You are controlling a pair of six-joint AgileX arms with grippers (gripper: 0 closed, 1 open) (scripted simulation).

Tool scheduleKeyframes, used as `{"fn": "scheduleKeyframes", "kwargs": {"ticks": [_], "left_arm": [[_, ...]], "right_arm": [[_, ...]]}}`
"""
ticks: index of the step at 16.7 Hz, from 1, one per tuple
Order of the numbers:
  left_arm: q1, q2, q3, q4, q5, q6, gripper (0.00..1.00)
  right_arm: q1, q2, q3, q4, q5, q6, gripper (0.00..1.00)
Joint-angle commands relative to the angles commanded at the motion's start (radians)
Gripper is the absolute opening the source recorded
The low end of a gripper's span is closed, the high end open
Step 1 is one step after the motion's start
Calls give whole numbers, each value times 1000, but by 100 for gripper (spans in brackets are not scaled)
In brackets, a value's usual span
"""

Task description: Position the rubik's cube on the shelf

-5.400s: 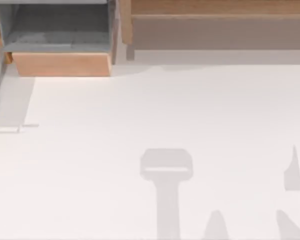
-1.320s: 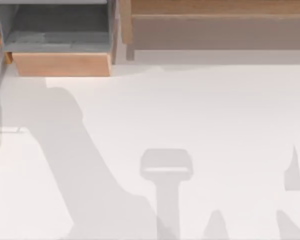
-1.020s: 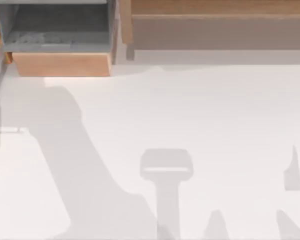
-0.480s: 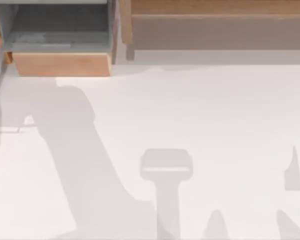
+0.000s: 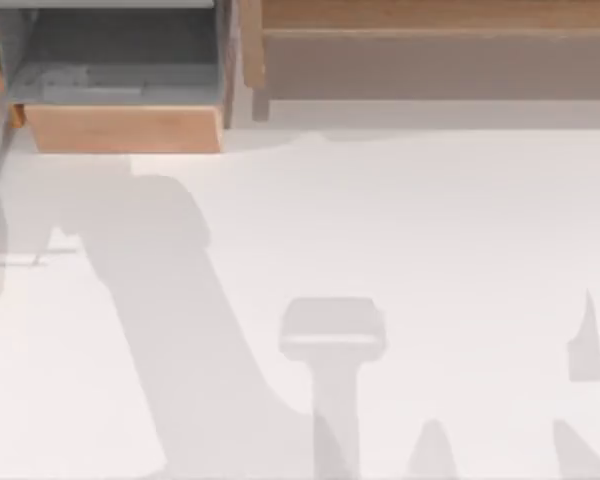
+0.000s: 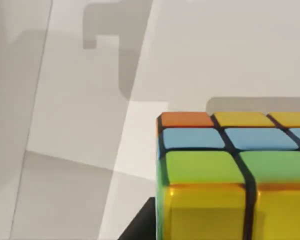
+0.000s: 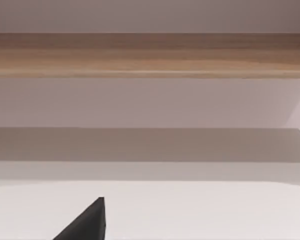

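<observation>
On my left wrist view the cube [image 6: 230,175] sits close against the camera, above the white bench [image 6: 215,50]; I cannot tell how my left pincer stands. The shelf [image 5: 430,50] runs along the bench's far right.

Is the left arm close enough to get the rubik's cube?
Probably yes. In the left wrist view the rubik's cube sits right up against the camera with nothing between them, so it looks within reach or already held. Whether the end effector grips it cannot be told.
</observation>
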Motion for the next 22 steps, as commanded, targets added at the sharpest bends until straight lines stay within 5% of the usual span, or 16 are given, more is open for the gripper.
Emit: {"fn": "scheduleKeyframes", "kwargs": {"ticks": [6, 13, 22], "left_arm": [[-169, -235, -109, 8, -166, -2, 0], [-585, -377, -394, 99, -405, 8, 0], [-1042, -377, -727, 548, -634, 20, 0]], "right_arm": [[0, 0, 0, 0, 0, 0, 100], [0, 0, 0, 0, 0, 0, 100], [0, 0, 0, 0, 0, 0, 100]]}}
